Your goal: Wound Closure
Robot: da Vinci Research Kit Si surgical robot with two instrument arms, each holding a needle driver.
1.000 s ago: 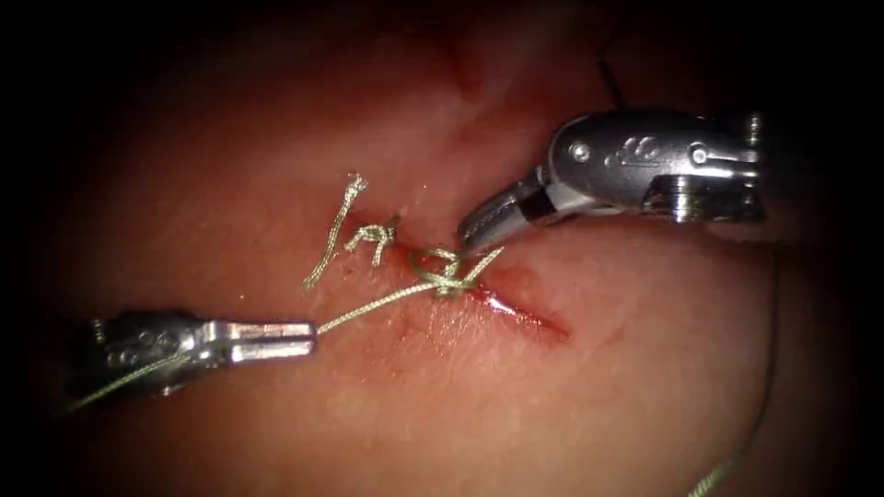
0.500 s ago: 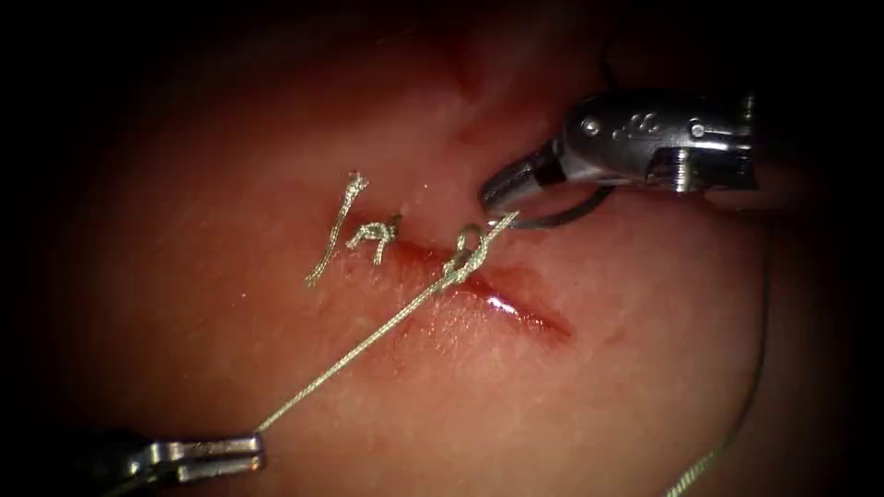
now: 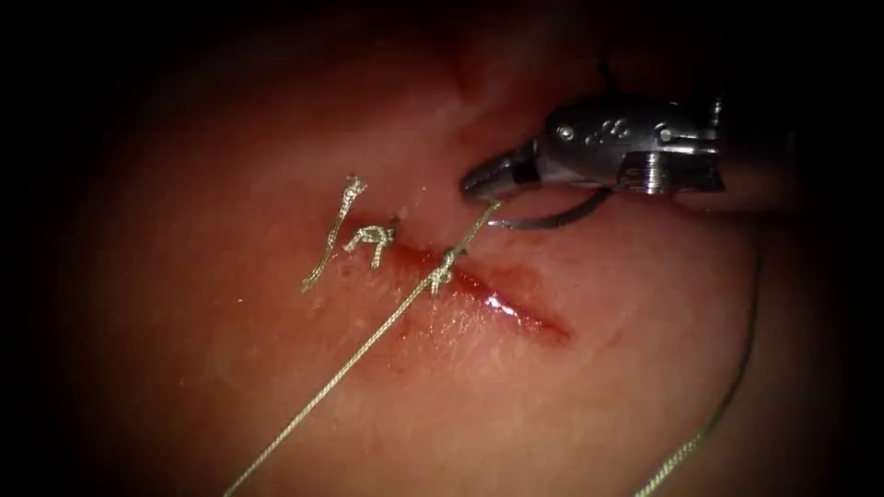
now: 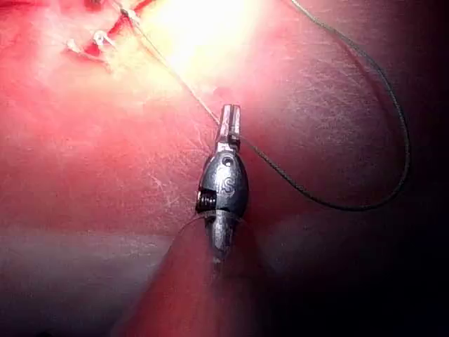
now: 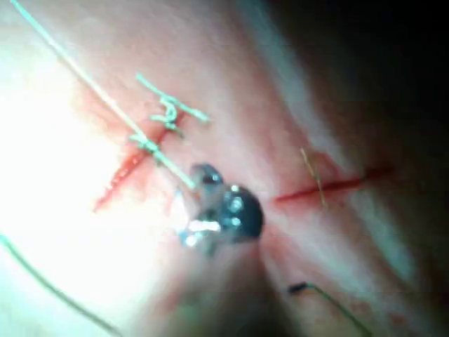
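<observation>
The thread point(image 3: 368, 342) is being held taut in one straight line across the knot point(image 3: 443, 270) on the cut point(image 3: 502, 304) in the tissue point(image 3: 276, 166): its far-right end is being clamped in the closed jaws of the right tool point(image 3: 481, 186), its near-left run in the closed jaws of the left tool point(image 4: 229, 118). The knot is lying nearer the right tool. The needle point(image 3: 552, 219) is probably lying loose just under the right tool, right of the cut. Small embossed marks on the right tool are not being made out; an "S" is being shown on the left tool.
</observation>
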